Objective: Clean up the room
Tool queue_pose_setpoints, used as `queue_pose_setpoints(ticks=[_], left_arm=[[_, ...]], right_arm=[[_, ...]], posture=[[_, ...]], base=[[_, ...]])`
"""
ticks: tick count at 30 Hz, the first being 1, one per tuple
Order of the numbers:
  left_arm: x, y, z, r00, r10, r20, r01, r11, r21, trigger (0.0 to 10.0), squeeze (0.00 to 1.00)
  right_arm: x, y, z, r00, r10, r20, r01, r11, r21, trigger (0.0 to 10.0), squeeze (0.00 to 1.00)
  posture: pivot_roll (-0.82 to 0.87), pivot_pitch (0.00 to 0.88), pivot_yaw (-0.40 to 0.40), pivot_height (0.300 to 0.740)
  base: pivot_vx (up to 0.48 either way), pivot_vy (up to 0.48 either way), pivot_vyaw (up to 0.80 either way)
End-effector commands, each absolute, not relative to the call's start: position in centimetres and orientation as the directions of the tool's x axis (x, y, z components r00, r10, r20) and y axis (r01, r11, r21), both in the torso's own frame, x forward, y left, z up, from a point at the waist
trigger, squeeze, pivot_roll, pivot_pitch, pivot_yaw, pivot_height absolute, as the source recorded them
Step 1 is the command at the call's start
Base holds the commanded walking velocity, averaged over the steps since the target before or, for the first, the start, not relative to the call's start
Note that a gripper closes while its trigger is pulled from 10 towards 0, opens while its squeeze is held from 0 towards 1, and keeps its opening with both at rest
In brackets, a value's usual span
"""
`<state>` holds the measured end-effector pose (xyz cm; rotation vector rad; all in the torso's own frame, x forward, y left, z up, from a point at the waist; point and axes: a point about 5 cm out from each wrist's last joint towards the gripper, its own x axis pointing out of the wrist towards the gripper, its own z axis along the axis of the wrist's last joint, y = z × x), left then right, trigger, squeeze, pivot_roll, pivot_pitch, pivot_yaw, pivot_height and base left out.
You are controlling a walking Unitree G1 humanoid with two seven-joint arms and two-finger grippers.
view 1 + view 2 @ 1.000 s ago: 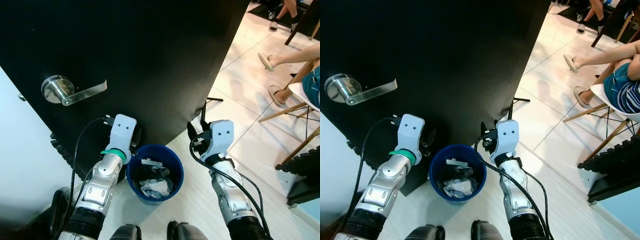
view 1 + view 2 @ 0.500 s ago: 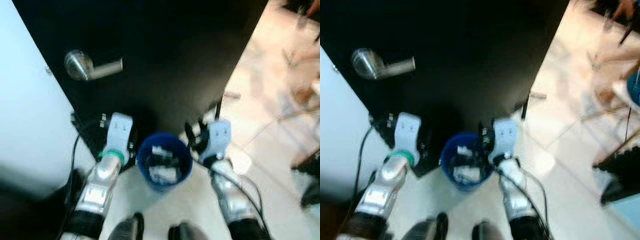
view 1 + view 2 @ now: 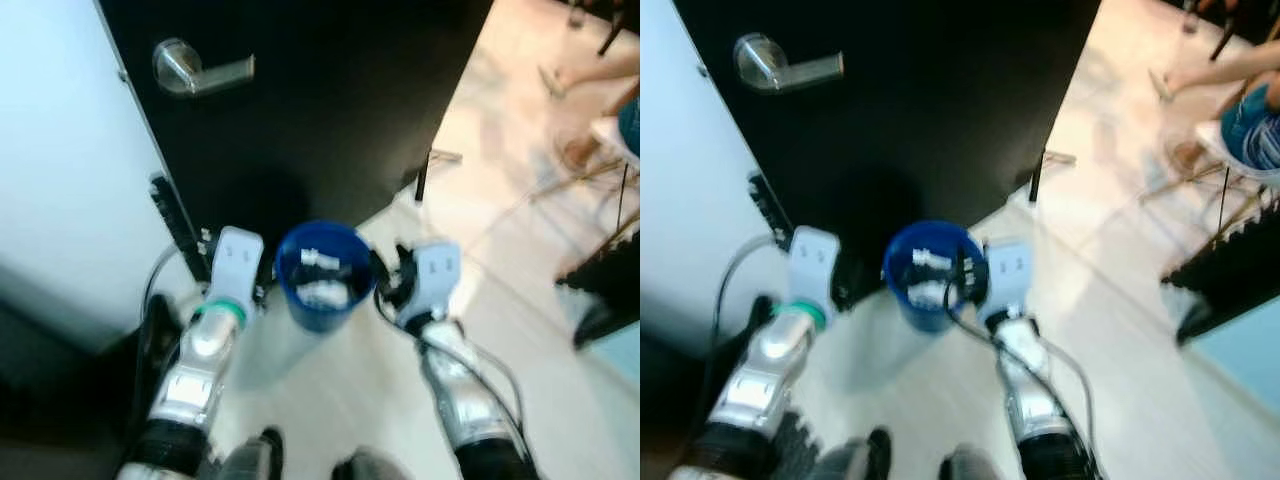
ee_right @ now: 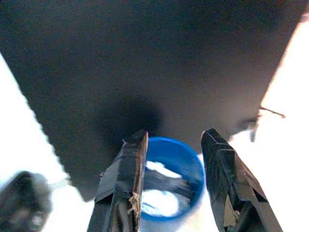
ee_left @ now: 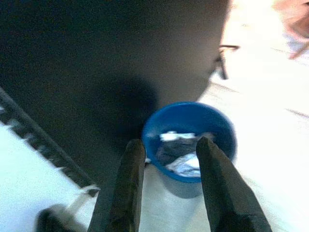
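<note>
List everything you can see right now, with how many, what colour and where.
bin: one, blue, on the floor before the door, between the two grippers
rubbish: a few white and dark bits, inside the bin
door: one, black, behind the bin
handle: one, silver lever, upper left of the door
wall: white, left of the door
floor: pale tiles, to the right
chair: one, white seat, wooden legs, far right
person: one, seated on the chair
left gripper: black fingers, open, left of the bin
right gripper: black fingers, open, right of the bin
</note>
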<state>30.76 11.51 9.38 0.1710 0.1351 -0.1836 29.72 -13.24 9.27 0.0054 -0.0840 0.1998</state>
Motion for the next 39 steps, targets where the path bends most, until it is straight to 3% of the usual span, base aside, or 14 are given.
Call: queue_pose_setpoints(ticks=[1, 18, 26, 29, 39], left_arm=[[30.5, 11.7, 8.8, 0.970, -0.171, -0.171, 0.199, 0.967, 0.162, 10.0, 0.00], [30.6, 11.6, 8.8, 0.969, -0.177, -0.171, 0.205, 0.965, 0.163, 10.0, 0.00], [30.6, 11.4, 8.5, 0.961, -0.192, -0.198, 0.224, 0.962, 0.155, 10.0, 0.00], [30.3, 11.0, 7.4, 0.933, -0.245, -0.263, 0.292, 0.944, 0.156, 10.0, 0.00], [30.2, 11.0, 6.9, 0.923, -0.254, -0.289, 0.313, 0.933, 0.177, 10.0, 0.00]], right_arm=[[29.4, -13.2, 8.6, 0.980, 0.192, 0.054, -0.193, 0.981, 0.002, 10.0, 0.00], [29.4, -13.3, 8.4, 0.983, 0.181, 0.042, -0.181, 0.983, 0.004, 10.0, 0.00], [29.2, -13.4, 7.8, 0.984, 0.180, 0.015, -0.180, 0.984, 0.006, 10.0, 0.00], [28.7, -13.9, 5.9, 0.983, 0.171, -0.060, -0.171, 0.985, 0.000, 10.0, 0.00], [28.6, -14.2, 5.2, 0.983, 0.160, -0.087, -0.161, 0.987, -0.002, 10.0, 0.00]], posture=[[-0.02, 0.045, 0.013, 0.740], [-0.02, 0.045, 0.016, 0.740], [-0.02, 0.042, 0.016, 0.740], [-0.02, 0.029, 0.018, 0.740], [-0.02, 0.021, 0.022, 0.740]], base=[[-0.364, 0.000, 0.00], [-0.356, 0.000, 0.00], [0.000, 0.000, 0.00], [0.000, 0.000, -0.75], [0.000, 0.000, -0.75]])
